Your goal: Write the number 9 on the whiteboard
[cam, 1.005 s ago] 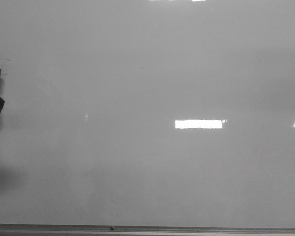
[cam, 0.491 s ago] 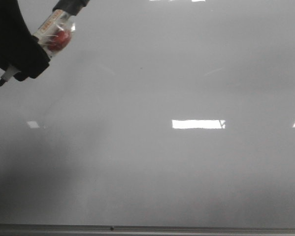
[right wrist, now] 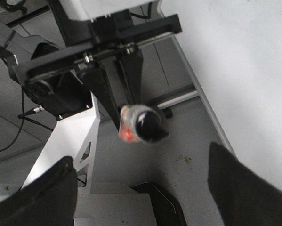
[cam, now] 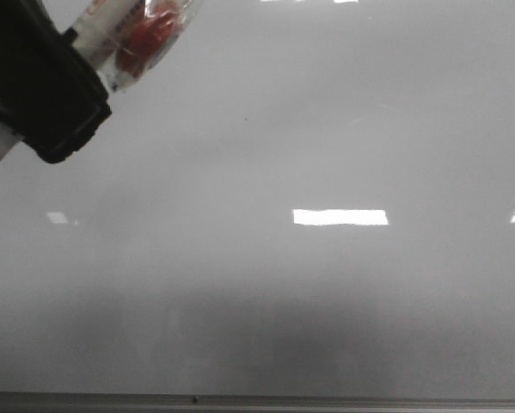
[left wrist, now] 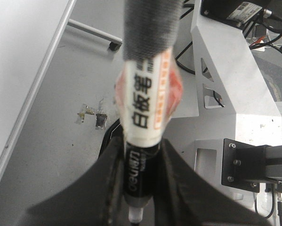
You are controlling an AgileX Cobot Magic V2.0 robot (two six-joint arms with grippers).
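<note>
I am holding a whiteboard marker (left wrist: 145, 117) in my left gripper (left wrist: 140, 188), its two dark fingers (left wrist: 110, 183) pressing the black lower barrel from either side. The marker's white label with printed characters and an orange-red strip is showing above the fingers, and its grey-wrapped upper end is rising out of the wrist view. In the front view my left gripper (cam: 42, 86) is sitting at the upper left corner over the whiteboard (cam: 309, 284), with the marker (cam: 141, 34) slanting up to the right and its pale tip end poking out at the left edge. I cannot tell whether the tip is touching the board. The whiteboard is showing bright light reflections and a grey edge strip (cam: 257, 400); no number 9 is visible on it. My right gripper (right wrist: 141, 188) is standing with its fingers (right wrist: 46, 197) wide apart, gripping nothing.
</note>
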